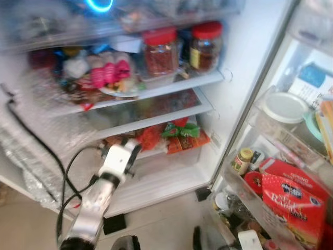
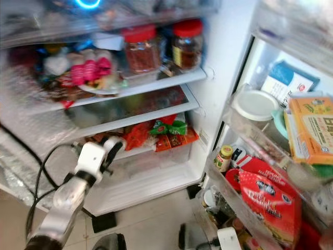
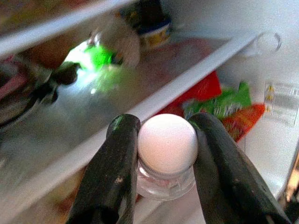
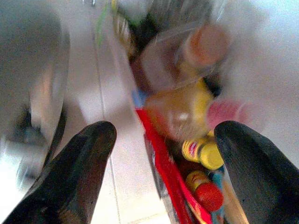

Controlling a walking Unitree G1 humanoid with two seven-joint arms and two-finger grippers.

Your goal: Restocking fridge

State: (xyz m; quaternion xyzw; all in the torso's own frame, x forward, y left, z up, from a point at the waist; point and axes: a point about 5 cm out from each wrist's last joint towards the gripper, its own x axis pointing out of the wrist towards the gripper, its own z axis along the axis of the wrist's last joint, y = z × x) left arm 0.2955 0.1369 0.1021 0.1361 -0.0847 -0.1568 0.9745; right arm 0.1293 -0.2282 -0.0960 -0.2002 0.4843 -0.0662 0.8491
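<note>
The fridge stands open before me, its glass shelves (image 1: 156, 91) packed with food. My left arm reaches in at the lower shelf, where my left gripper (image 1: 134, 148) sits beside red and green snack packets (image 1: 179, 136). In the left wrist view my left gripper (image 3: 164, 120) is shut on a small clear bottle with a white cap (image 3: 167, 142), held by the neck just under a shelf edge. My right gripper (image 4: 166, 130) is open and holds nothing; beyond it, blurred, are the door shelf's bottles (image 4: 203, 151).
Two red-lidded jars (image 1: 160, 52) and a plate of pink-wrapped food (image 1: 109, 73) fill the upper shelf. The door rack on the right holds a red bag (image 1: 291, 200), a yellow-lidded jar (image 1: 242, 160) and a white-lidded tub (image 1: 283, 107). A black cable (image 1: 36, 140) trails along the left.
</note>
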